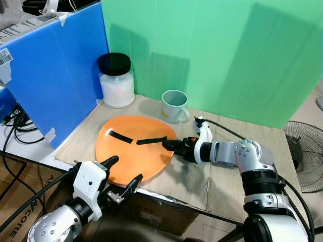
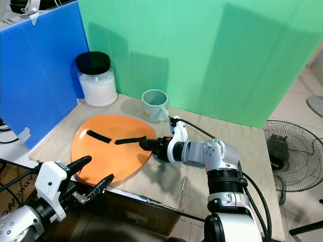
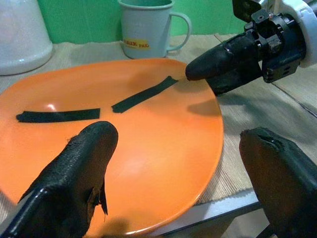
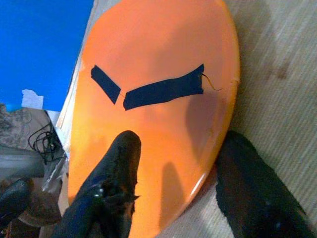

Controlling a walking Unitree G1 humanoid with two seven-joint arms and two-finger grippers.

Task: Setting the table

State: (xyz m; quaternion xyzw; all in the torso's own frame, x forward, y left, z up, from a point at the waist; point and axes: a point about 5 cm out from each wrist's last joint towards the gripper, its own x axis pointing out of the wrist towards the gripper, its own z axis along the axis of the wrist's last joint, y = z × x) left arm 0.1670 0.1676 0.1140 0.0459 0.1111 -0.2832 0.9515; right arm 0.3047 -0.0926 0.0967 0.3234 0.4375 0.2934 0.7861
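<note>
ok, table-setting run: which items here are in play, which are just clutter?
In play:
- orange plate, right pincer straddling its rim, left pincer open at its near edge
- mug, standing behind the plate

Clutter:
- black-lidded jar
- floor fan
- cables

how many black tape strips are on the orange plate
2. Both lie on the orange plate: one strip toward the robot's left, the other strip toward the right rim, where the right gripper straddles the plate's edge.
</note>
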